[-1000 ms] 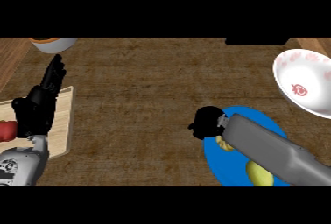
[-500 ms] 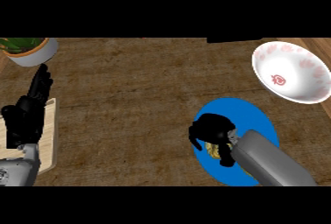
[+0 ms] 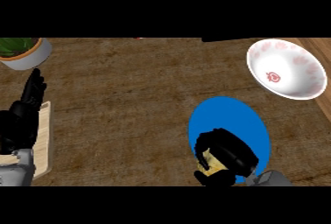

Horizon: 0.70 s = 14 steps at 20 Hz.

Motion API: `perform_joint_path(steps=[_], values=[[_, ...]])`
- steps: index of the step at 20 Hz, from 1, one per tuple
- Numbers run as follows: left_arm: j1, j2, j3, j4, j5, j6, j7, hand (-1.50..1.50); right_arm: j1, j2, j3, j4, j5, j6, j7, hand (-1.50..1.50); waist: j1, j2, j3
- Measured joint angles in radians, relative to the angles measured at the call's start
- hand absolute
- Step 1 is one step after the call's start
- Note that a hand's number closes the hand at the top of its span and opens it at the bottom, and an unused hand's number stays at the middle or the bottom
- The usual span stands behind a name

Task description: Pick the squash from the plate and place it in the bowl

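Note:
A blue plate point(image 3: 233, 118) lies on the wooden counter right of centre. My right hand point(image 3: 226, 154) sits over the plate's near end with its fingers curled round the yellow squash point(image 3: 211, 160), of which only a small patch shows. The white bowl point(image 3: 286, 68) with red markings stands at the far right, well beyond the plate and apart from the hand. My left hand point(image 3: 20, 120) rests open at the left edge, fingers pointing away.
A potted plant point(image 3: 22, 50) in a grey pot stands at the far left corner. A light wooden board point(image 3: 44, 140) lies under the left hand. A wooden strip point(image 3: 321, 57) runs along the right edge.
The view has shifted, so everything sits further left. My right hand has drawn to the plate's near end and curled round the squash. The left hand stays open.

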Motion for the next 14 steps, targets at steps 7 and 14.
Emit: perform_joint_path(steps=[7, 14], values=[[-0.010, -0.012, -0.023, -0.019, -0.002, -0.016, -0.002, 0.00, 0.215, -0.063, -0.199, -0.399, -0.097, -0.068, 0.169, 1.50, 0.042, 0.014, 0.000], [-0.067, -0.044, -0.057, -0.004, -0.032, -0.026, 0.009, 0.00, 0.296, -0.095, -0.455, -0.550, -0.240, -0.066, 0.261, 1.50, 0.100, 0.028, 0.001]])
